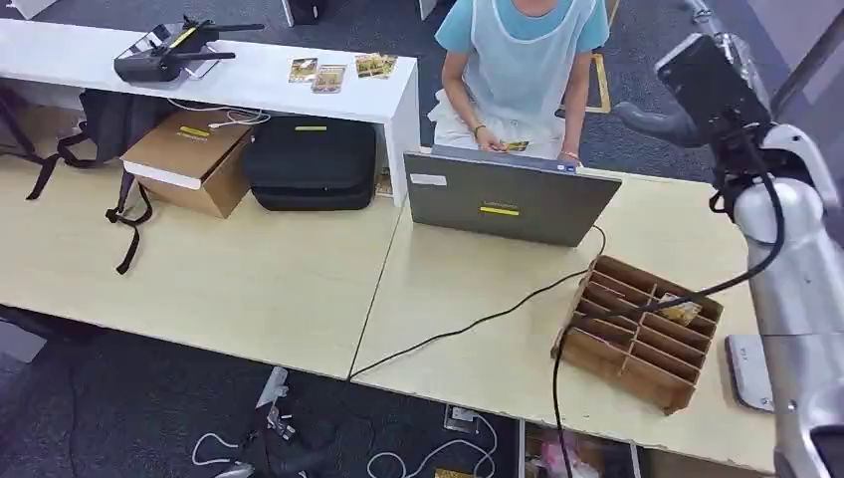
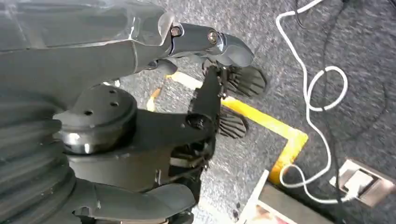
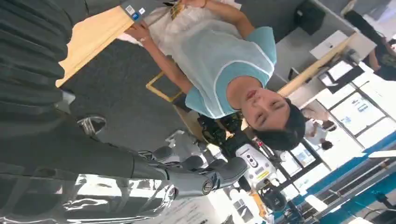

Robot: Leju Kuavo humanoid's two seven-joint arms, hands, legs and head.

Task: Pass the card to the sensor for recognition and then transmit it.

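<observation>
Landmark: laptop (image 1: 508,196) on the pale desk (image 1: 249,279). Behind it sat a person (image 1: 523,60) w/ hands at the laptop's back edge, holding a card (image 1: 515,146). Wooden divider tray (image 1: 637,332) lay near the laptop, toward the robot's right, w/ another card (image 1: 681,312) in one compartment; black cable (image 1: 478,324) ran from the laptop across the desk.

Right hand (image 1: 702,95) was raised, off to the right of the laptop & past the desk edge; head view showed nothing in it. Right wrist view added what head view lacked: fingers (image 3: 205,179) extended, apart, holding nothing, w/ the person & the laptop corner (image 3: 135,9) beyond.

Left hand (image 2: 205,107) hung over grey carpet, well away from the laptop: fingers loosely spread, nothing gripped. Beside it yellow floor tape (image 2: 275,130) & a white cord (image 2: 317,93).

White table (image 1: 199,70) behind the laptop carried more cards (image 1: 338,72).
</observation>
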